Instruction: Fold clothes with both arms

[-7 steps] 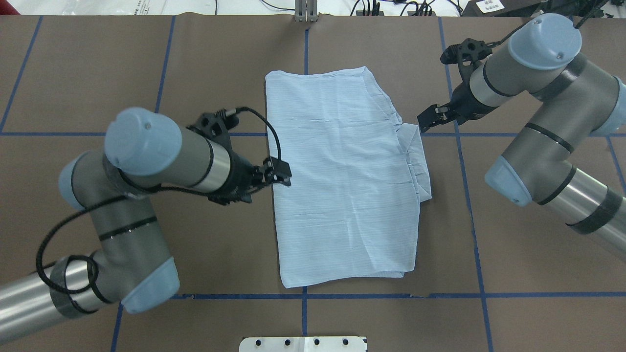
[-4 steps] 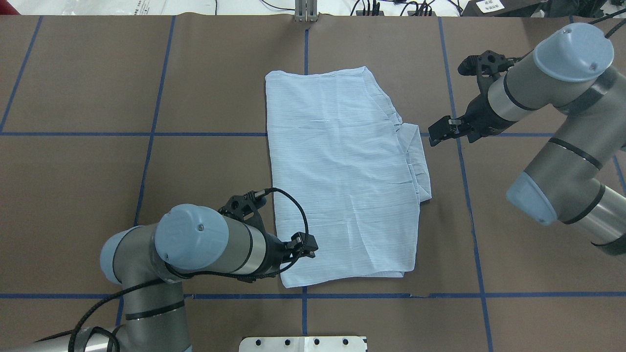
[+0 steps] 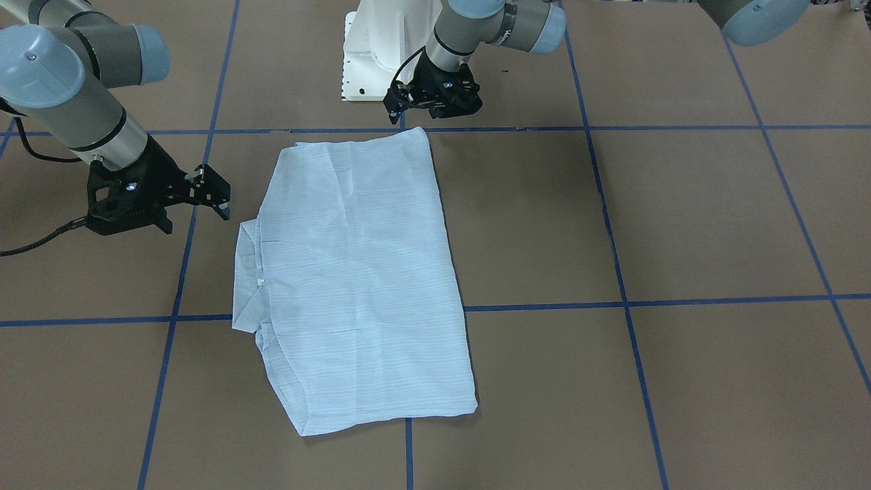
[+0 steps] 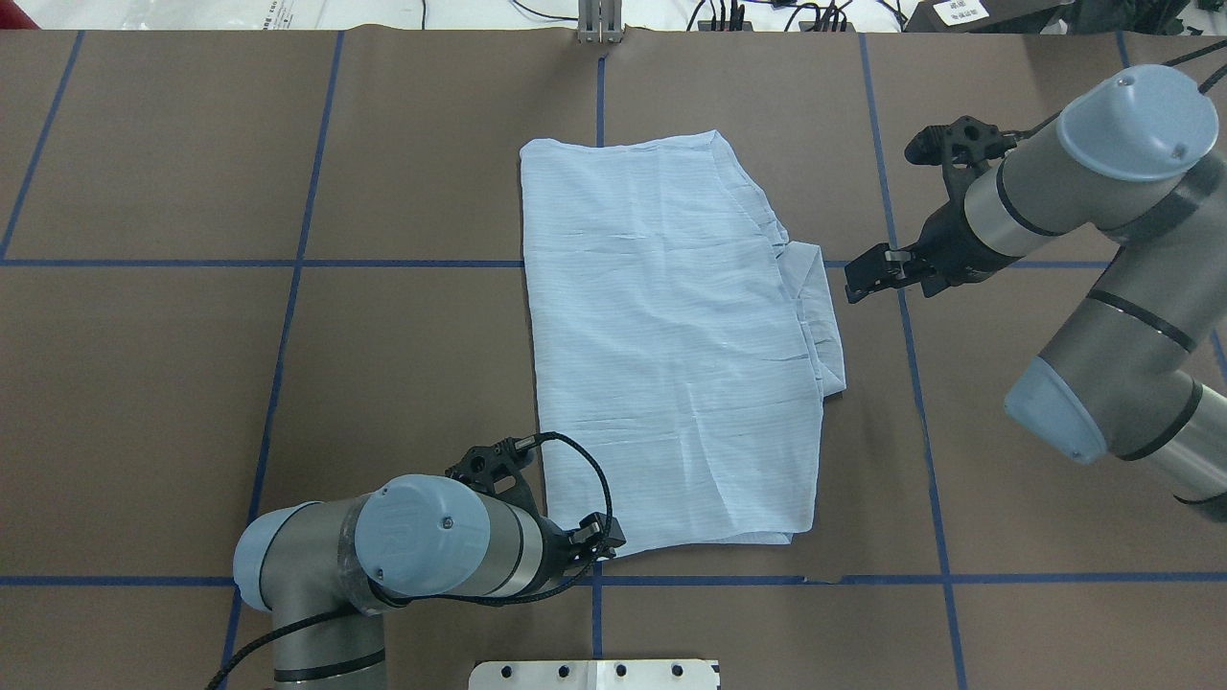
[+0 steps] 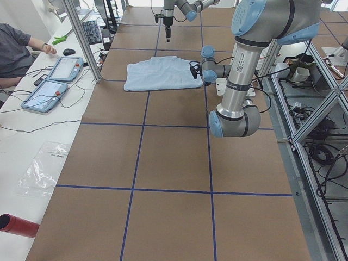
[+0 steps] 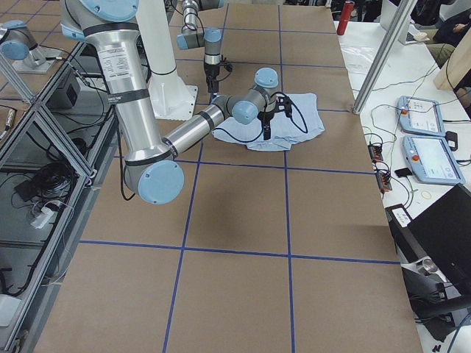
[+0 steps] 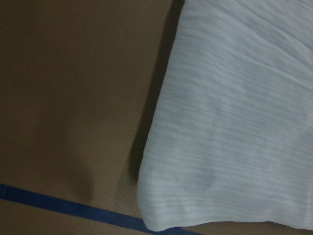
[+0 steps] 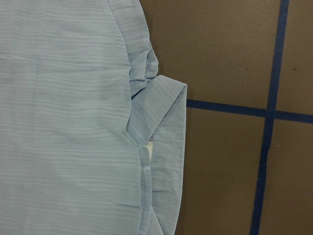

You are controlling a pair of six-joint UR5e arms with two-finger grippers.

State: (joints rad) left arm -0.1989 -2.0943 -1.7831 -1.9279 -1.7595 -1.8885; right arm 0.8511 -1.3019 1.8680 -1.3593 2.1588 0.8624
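We now have the left tool (image 4: 602,539) down at the shirt's (image 4: 671,335) near-left corner instead of mid-edge (can't tell its grip), with the right tool (image 4: 860,275) released just off the right side, so probably next-fold setup.

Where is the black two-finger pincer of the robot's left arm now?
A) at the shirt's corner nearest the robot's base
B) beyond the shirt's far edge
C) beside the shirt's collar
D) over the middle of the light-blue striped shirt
A: in the overhead view the black left pincer is at the near left corner of the light-blue striped shirt, on the robot's side.
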